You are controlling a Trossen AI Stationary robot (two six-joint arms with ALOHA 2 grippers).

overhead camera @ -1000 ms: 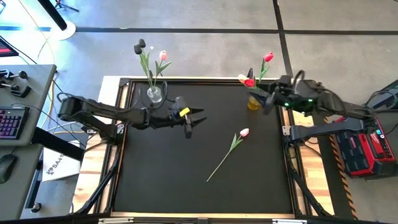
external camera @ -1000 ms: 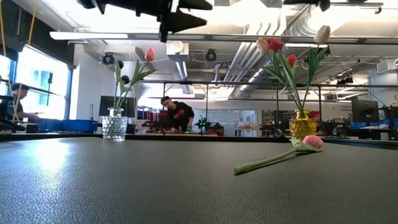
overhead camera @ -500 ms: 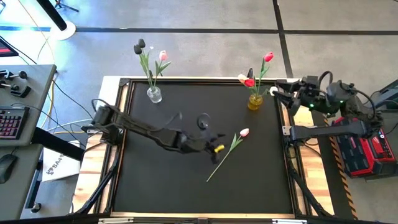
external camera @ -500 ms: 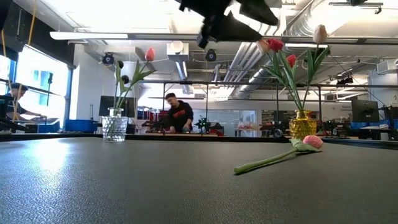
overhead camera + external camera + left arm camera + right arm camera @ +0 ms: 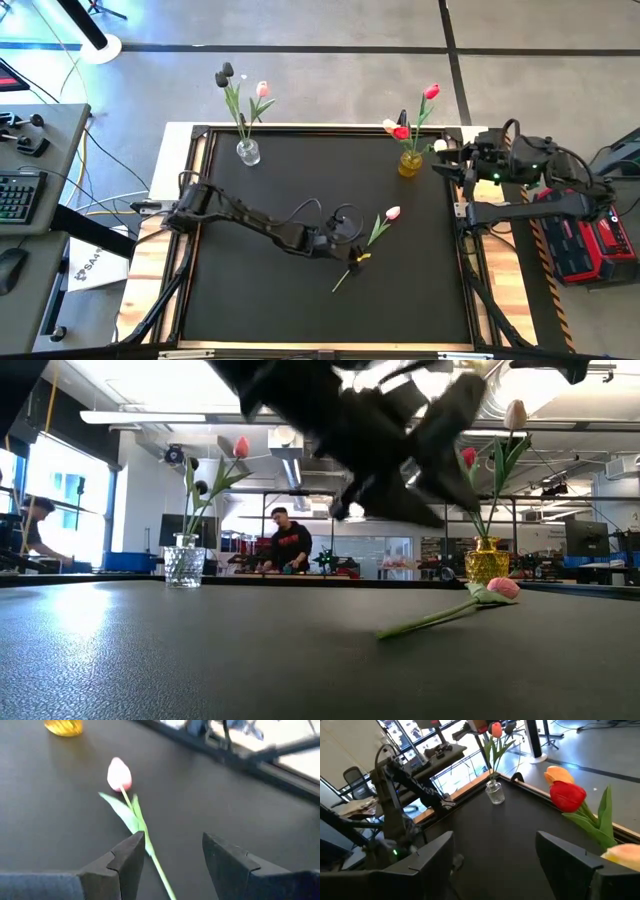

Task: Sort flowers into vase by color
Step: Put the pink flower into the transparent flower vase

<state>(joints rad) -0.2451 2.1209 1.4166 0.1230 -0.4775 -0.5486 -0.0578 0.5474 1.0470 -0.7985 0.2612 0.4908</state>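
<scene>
- Desk (image 5: 260,290) of dark matte material, framed by a black rail on a pale wooden border; the near half of its surface lies bare in the low view.
- Lying near the middle, toward the right, a pink-headed artificial tulip with a long thin green stem (image 5: 372,234) rests flat, head toward the far right, stem end toward the near edge.
- The left end effector (image 5: 354,262) hangs low over the lower part of that stem; in the left wrist view its two dark fingers (image 5: 125,860) stand spread with the stem passing between them, not touching it.
- The left arm stretches from the desk's left rail across the open middle.
- At the far right edge, a yellow glass vase (image 5: 409,163) holds red and pale tulips (image 5: 402,130).
- At the far left edge, a clear glass vase (image 5: 248,151) holds a pink and dark tulips (image 5: 245,90); open surface separates the two vases.
- The right end effector (image 5: 447,160) waits just beyond the far right corner, beside the yellow vase, fingers spread and holding nothing.
- Past the desk, a person in dark clothing (image 5: 286,544) stands at a bench.
</scene>
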